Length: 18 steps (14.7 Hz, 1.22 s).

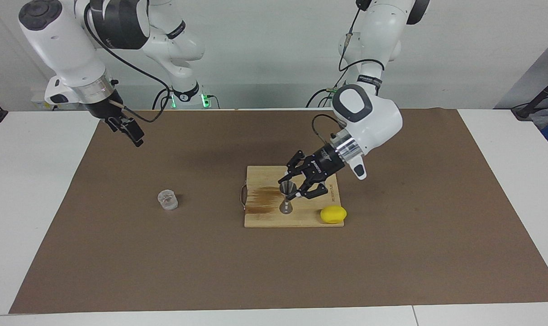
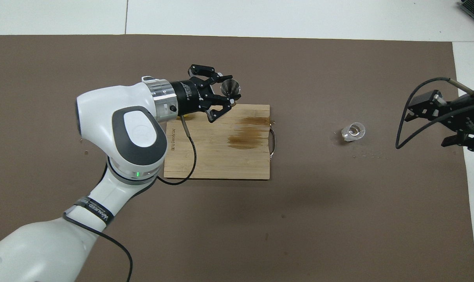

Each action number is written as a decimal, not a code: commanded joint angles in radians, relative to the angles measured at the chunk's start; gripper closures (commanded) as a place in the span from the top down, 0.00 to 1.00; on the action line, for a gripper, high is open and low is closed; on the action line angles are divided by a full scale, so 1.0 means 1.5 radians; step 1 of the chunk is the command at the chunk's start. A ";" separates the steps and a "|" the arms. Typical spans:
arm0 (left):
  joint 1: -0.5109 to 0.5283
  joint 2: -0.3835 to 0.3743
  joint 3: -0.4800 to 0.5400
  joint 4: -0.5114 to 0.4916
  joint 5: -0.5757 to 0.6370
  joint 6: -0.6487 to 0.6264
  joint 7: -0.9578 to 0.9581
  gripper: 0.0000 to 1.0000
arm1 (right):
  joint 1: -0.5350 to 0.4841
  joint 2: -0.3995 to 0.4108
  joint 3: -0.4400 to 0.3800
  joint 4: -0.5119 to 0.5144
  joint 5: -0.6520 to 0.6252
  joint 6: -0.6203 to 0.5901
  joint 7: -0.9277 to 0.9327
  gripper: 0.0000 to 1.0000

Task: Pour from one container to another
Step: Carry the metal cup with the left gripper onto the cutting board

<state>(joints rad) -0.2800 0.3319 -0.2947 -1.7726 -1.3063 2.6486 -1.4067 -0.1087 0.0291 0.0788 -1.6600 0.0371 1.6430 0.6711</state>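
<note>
Facing view shows yellow lemon (image 1: 333, 214) on wooden board (image 1: 274, 217) corner; overhead hides it under my left arm. My left gripper (image 1: 293, 190) clamped on steel hourglass jigger (image 1: 286, 195), upright over board's edge. Clear short cup (image 1: 167, 199) on brown mat (image 1: 165, 271), toward right arm's end, contents unclear. My right gripper (image 1: 131, 132) spread, waiting aloft over mat edge.
</note>
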 commanded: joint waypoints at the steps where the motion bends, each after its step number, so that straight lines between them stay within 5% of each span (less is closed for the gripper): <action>1: -0.065 0.018 0.011 -0.008 -0.042 0.112 -0.002 0.00 | -0.025 0.013 0.006 -0.010 0.040 0.029 0.082 1.00; 17: -0.123 0.048 0.011 -0.055 0.008 0.167 0.000 0.00 | -0.140 0.240 0.006 -0.010 0.276 0.154 0.231 1.00; 18: -0.123 0.047 0.011 -0.058 0.008 0.167 0.000 0.20 | -0.152 0.262 0.007 -0.008 0.301 0.154 0.230 1.00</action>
<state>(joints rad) -0.4546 0.4151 -0.2909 -1.8195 -1.3162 2.8750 -1.4022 -0.3009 0.3719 0.0762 -1.6781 0.4276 1.8630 0.9991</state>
